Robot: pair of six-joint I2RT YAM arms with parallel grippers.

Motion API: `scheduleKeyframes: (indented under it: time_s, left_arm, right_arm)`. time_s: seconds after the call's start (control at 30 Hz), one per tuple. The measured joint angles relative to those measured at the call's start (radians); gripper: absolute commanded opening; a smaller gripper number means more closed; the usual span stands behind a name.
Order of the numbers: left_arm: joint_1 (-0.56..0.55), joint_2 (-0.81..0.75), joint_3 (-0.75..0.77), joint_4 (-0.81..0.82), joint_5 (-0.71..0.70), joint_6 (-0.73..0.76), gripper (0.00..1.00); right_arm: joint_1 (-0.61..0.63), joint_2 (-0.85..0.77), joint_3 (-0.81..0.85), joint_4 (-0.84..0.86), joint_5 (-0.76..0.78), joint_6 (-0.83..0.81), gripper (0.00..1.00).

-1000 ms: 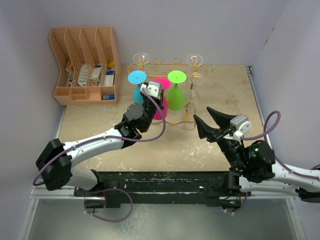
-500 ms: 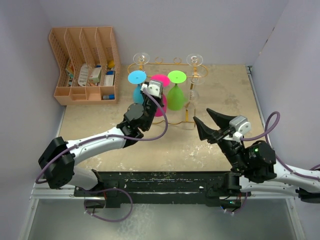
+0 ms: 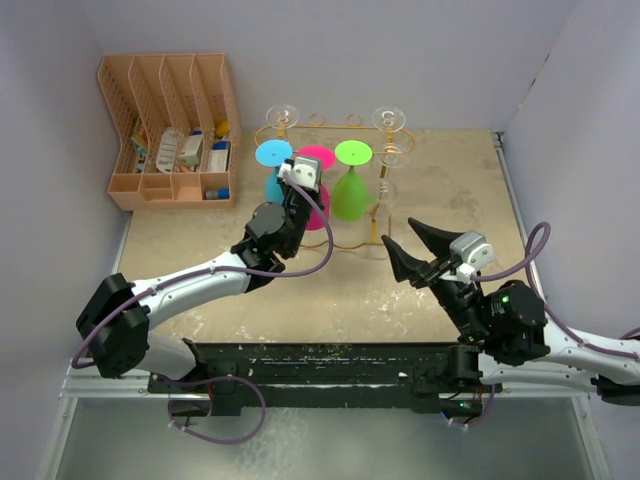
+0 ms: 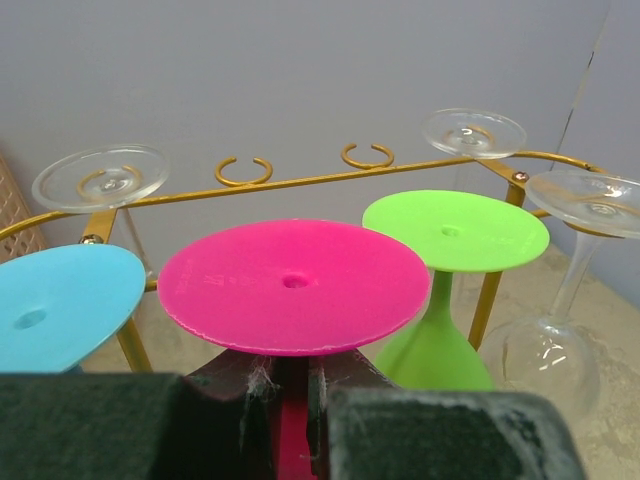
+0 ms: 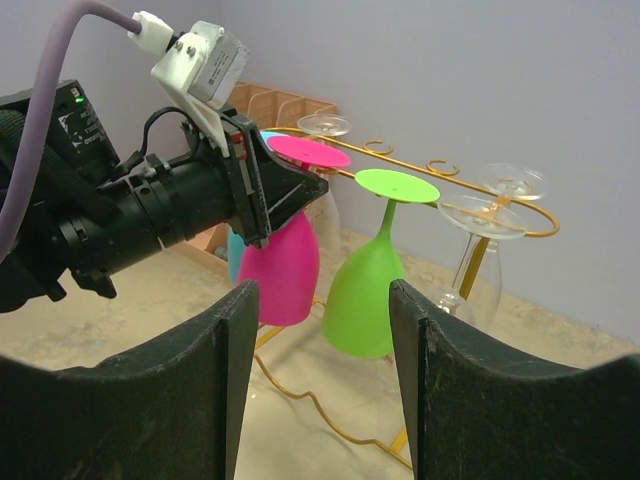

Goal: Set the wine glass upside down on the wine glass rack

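At the near right of the bench [image 3: 455,180], the right hand [image 3: 402,238] gapes wide, well apart from the glasses. Farther in, the left hand [image 4: 293,400] grips the pink wine glass [image 4: 293,283] by its stem (inverted, foot uppermost) between a blue glass [image 4: 50,305] and a green glass [image 4: 455,228], just before the top rail of the gold wine glass rack [image 4: 300,181]. Whether the foot rests on that rail I cannot tell.

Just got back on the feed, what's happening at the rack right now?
The left gripper is shut on the stem of the pink wine glass, holding it upside down at the gold wine glass rack, between the blue glass and the green glass already hanging there. Whether its foot rests on the rack yet cannot be told. The right gripper is open and empty, on the near side, apart from the rack.
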Motion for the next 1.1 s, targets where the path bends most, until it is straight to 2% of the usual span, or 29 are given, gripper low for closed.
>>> scheduleKeyframes:
  time_s: [0.87,0.93,1.1]
  left_arm:
    - [0.010,0.041,0.026,-0.059,-0.005,-0.048,0.00]
    - [0.010,0.047,0.032,-0.059,-0.008,-0.049,0.09]
    - [0.011,0.057,0.038,-0.056,-0.009,-0.050,0.14]
  right_arm:
    - [0.000,-0.002,0.000,-0.008,-0.023,0.000,0.59]
    - [0.000,-0.007,0.000,-0.011,-0.023,0.000,0.59]
    - [0.000,-0.015,-0.001,-0.019,-0.024,0.000,0.59]
